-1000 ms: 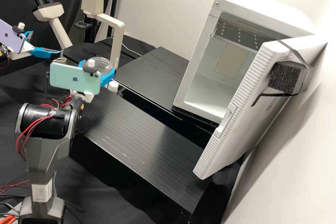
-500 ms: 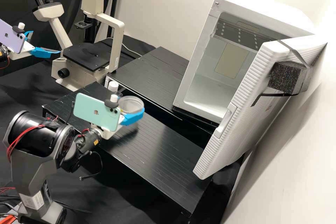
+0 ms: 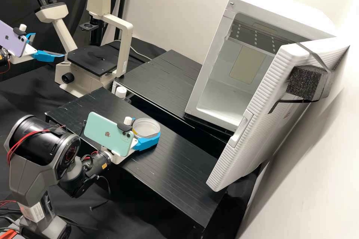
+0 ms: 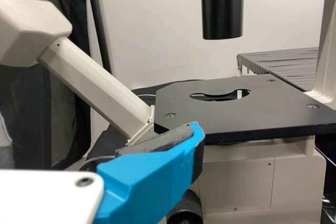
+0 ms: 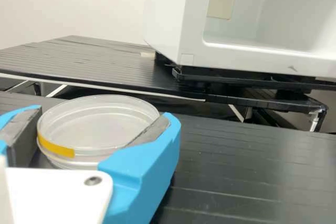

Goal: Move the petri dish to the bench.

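High view: your right gripper (image 3: 148, 133), two bright blue fingers, pinches the round clear petri dish (image 3: 146, 127) low over the near black slatted bench (image 3: 179, 168), in the scene's middle; can't tell if the base touches down. White plastic incubator (image 3: 224, 97), door open, stands to the right, far side. Your left gripper (image 3: 49, 44), also blue-fingered, sits far left, fingers spread, nothing between them. Left wrist view: one blue finger in front of the cream metal microscope (image 4: 236, 177) with its flat black stage (image 4: 241, 108). Right wrist view: dark grey pads (image 5: 152, 131) bear on opposite sides of the dish, yellow tape strip (image 5: 55, 147) on its side; dish looks about level. Handling, your call: likely light, stiff, thin plastic, slick and crackable, so keep the squeeze gentle. Your hold across the side wall at its widest is the right one; keep the pads low so the base is held, as any loose lid could slide or lift off. Set it down flat before you let go, then open evenly or it may skid.
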Tool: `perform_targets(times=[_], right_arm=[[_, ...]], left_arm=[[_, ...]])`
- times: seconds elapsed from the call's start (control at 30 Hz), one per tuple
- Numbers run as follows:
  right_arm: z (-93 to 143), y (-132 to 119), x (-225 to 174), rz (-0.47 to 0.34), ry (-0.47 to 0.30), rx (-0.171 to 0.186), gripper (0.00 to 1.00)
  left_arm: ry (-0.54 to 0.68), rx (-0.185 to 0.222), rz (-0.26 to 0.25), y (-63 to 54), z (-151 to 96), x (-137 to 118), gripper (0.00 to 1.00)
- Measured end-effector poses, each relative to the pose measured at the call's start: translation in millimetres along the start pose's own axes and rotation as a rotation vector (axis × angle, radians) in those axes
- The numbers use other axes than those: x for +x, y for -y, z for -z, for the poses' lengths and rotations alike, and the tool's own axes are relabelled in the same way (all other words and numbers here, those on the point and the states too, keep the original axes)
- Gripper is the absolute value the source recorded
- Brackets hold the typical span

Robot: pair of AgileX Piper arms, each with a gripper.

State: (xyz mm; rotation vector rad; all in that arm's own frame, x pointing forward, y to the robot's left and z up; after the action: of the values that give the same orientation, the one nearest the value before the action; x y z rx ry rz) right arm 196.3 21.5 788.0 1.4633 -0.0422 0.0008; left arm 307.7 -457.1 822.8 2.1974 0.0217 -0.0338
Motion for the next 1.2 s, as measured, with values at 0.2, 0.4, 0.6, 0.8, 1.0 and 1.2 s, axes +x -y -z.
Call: perform_targets(times=[0.2,0.4,0.6,0.8,1.0,1.2], right_arm=[[-3,2,-5,0.008,0.007,-0.005,0.0],[-2,0,-6,0.003,-0.001,-0.005,1.0],[-3,0,-9,0.002,-0.001,-0.005,1.0],[-2,-3,-12,-0.01,-0.009,-0.002,1.0],[1,-10,-17,-0.053,-0.01,-0.009,1.0],[7,-25,-24,-0.148,-0.032,0.029,1.0]], left_arm=[[0.0,0.0,0.0,0.0,0,0,1.0],[0.0,0.0,0.0,0.0,0,0,1.0],[0.0,0.0,0.0,0.0,0,0,1.0],[0.0,0.0,0.0,0.0,0,0,1.0],[0.0,0.0,0.0,0.0,0,0,1.0],[0.0,0.0,0.0,0.0,0,0,1.0]])
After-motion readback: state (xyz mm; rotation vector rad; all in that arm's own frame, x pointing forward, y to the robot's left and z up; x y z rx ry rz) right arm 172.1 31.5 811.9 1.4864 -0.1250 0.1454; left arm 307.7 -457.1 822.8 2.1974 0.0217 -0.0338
